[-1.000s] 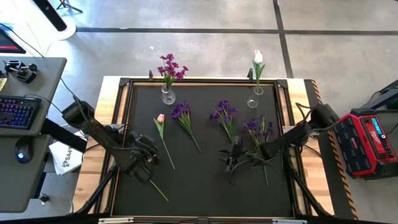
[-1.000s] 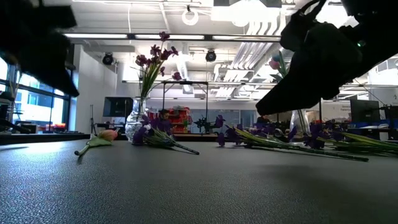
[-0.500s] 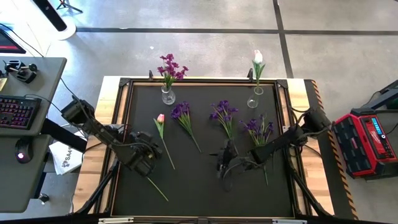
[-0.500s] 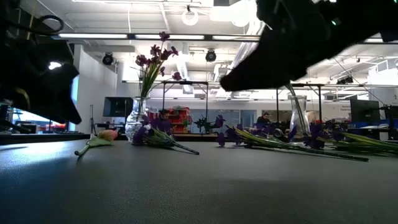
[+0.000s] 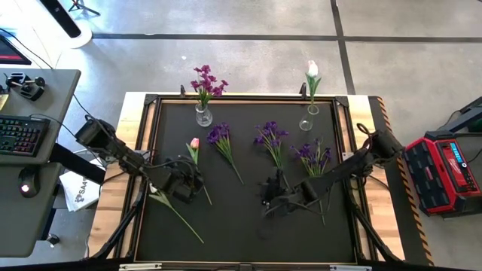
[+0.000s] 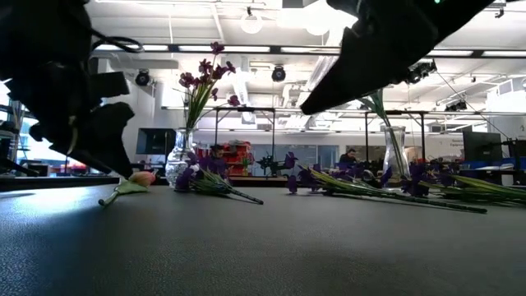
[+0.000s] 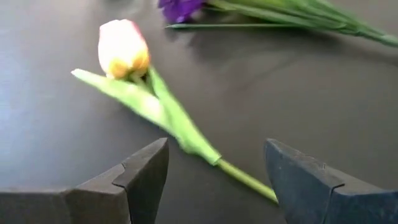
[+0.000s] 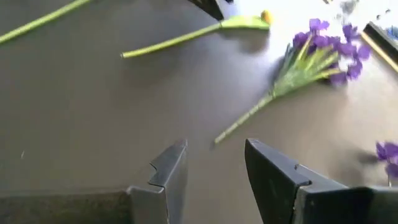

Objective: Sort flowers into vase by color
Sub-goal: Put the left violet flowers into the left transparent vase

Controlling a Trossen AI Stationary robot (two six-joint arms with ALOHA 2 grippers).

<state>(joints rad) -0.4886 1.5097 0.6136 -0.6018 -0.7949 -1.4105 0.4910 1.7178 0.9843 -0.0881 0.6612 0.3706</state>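
Note:
A pink tulip (image 5: 194,143) lies on the black mat (image 5: 241,226), its stem (image 7: 244,177) running back between the open fingers of my left gripper (image 7: 214,180), which hovers low over it (image 5: 194,181) without touching. My right gripper (image 5: 269,197) hangs open above the mat's middle with nothing between its fingers (image 8: 214,168). Three purple flowers (image 5: 220,135) (image 5: 271,137) (image 5: 312,156) lie on the mat. At the far edge, one glass vase (image 5: 203,115) holds purple blooms and another (image 5: 306,122) holds a white tulip (image 5: 312,71).
A second leafy tulip, its flower end mostly hidden by my left arm, lies slanted on the mat near the front left corner. The mat's raised frame (image 5: 151,150) runs round all sides. A desk with a keyboard (image 5: 21,135) stands to the left and a red box (image 5: 444,169) to the right.
My left gripper has gone toward the table's right and far side and sunk toward the pink tulip's stem, uncovering more of the second leafy tulip behind it. My right gripper has risen and drifted toward the table's left, away from the purple flowers.

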